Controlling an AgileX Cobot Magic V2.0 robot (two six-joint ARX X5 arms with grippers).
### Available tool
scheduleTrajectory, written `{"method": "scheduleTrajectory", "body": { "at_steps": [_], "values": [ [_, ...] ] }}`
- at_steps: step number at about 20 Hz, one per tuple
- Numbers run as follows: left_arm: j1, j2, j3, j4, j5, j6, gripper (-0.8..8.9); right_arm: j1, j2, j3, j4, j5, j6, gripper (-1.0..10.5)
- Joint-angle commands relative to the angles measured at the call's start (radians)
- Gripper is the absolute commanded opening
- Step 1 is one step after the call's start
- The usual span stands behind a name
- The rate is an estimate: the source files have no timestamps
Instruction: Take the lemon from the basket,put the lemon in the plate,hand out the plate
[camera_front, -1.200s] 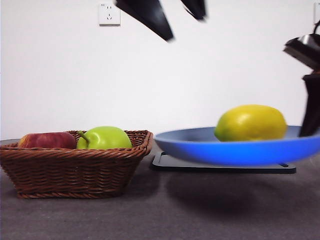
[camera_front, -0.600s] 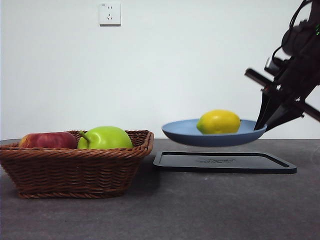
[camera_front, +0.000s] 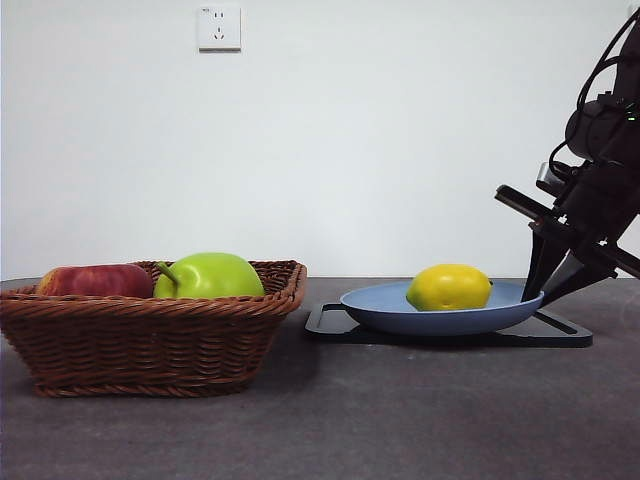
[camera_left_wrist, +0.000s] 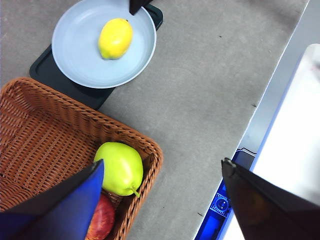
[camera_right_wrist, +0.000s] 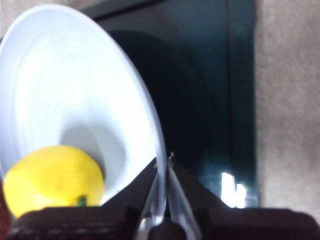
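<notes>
Front view: plate (camera_front: 440, 310) with lemon (camera_front: 449, 287) now lower, on black tray (camera_front: 560, 332); right hand (camera_front: 545, 293) clamps rim.

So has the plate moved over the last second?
Yes. The plate, pinched at its rim by the right gripper, came down onto the black tray from well above it.

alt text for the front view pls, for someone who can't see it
A lemon lies in a light-blue plate resting on a black tray, with the right gripper clamped on the plate's rim at the picture's right side. To the left stands a wicker basket holding a green pear and a red apple.
</notes>
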Motion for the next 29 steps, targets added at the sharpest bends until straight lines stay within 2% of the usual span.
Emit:
{"method": "scheduleTrajectory", "body": {
  "at_steps": [1,3,6,9,12,14,17,20,21,22,23,27,29],
  "values": [
    [-0.006,0.011,0.019,0.005,0.001,-0.011,4.1,0.002,0.013,0.022,0.002,0.025,-0.027,0.4],
    [-0.006,0.011,0.018,0.005,0.002,-0.018,4.1,0.001,0.013,0.022,0.002,0.024,-0.027,0.9],
    [-0.006,0.011,0.019,0.005,0.002,-0.021,4.1,-0.005,0.013,0.022,0.002,0.019,-0.035,2.4],
    [-0.006,0.011,0.018,0.006,0.001,-0.021,4.1,-0.012,-0.016,0.022,-0.017,0.011,-0.05,2.6],
    [-0.005,0.011,0.018,0.024,-0.002,-0.021,3.75,-0.018,-0.113,0.022,-0.097,0.016,-0.109,2.6],
    [-0.003,0.011,0.018,0.058,-0.025,-0.02,3.21,-0.018,-0.191,0.022,-0.166,0.017,-0.14,2.2],
    [0.013,0.012,0.018,0.101,-0.032,0.001,1.78,0.007,-0.316,0.021,-0.294,0.013,-0.182,0.7],
    [0.047,0.014,0.018,0.135,-0.029,0.056,0.0,0.092,-0.444,0.021,-0.369,0.016,-0.24,0.0],
    [0.064,0.014,0.018,0.142,-0.027,0.068,0.06,0.126,-0.481,0.02,-0.372,0.025,-0.24,0.0],
    [0.086,0.014,0.018,0.148,-0.024,0.069,0.06,0.175,-0.523,0.02,-0.367,0.059,-0.24,0.0],
    [0.112,0.014,0.016,0.151,-0.024,0.069,0.06,0.225,-0.563,0.019,-0.364,0.131,-0.24,0.0],
    [0.241,-0.027,-0.047,0.19,-0.021,0.069,0.06,0.434,-0.718,0.011,-0.323,0.47,-0.235,0.0],
    [0.296,-0.089,-0.143,0.272,-0.019,0.061,0.06,0.522,-0.807,-0.019,-0.257,0.566,-0.235,0.0]
  ]
}}
